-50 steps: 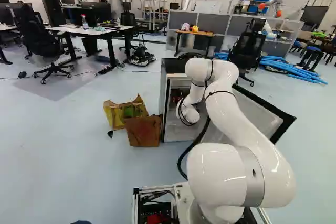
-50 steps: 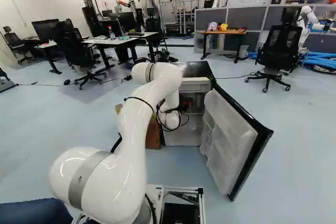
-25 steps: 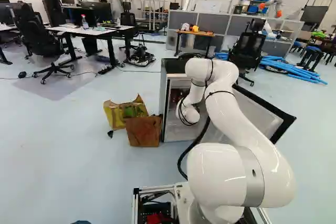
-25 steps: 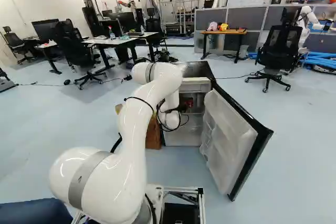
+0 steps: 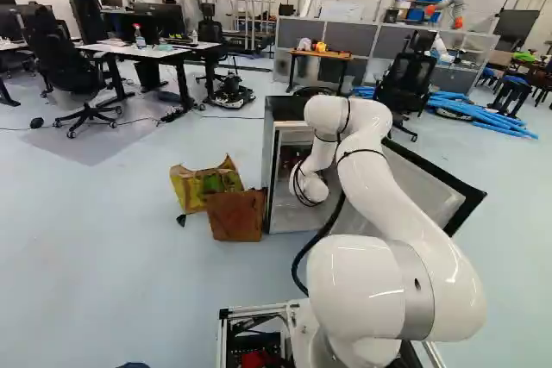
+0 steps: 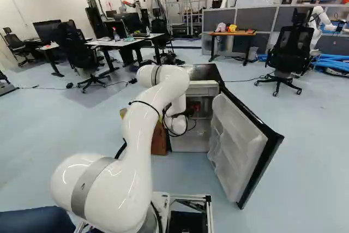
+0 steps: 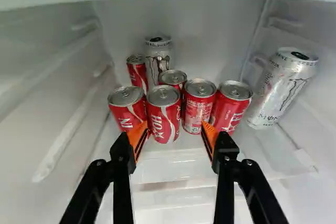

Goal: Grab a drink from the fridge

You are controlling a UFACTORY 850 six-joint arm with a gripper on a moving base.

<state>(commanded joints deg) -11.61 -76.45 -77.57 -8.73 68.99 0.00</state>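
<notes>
1. Six red metal cans are standing grouped inside the boxy, black-topped fridge, ahead of the orange-padded black hand.
2. One tall silver can is standing behind them, another tall silver can beside.
3. The hand's fingers are standing apart.
4. The white jointed arm is reaching in past the open, white-lined door.

The small cans are recorded as red with white markings and silver tops, the tall cans as silver with black markings. The fridge is white inside with a black top. The near arm is white with a grey band; the far-right tubes are blue.
</notes>
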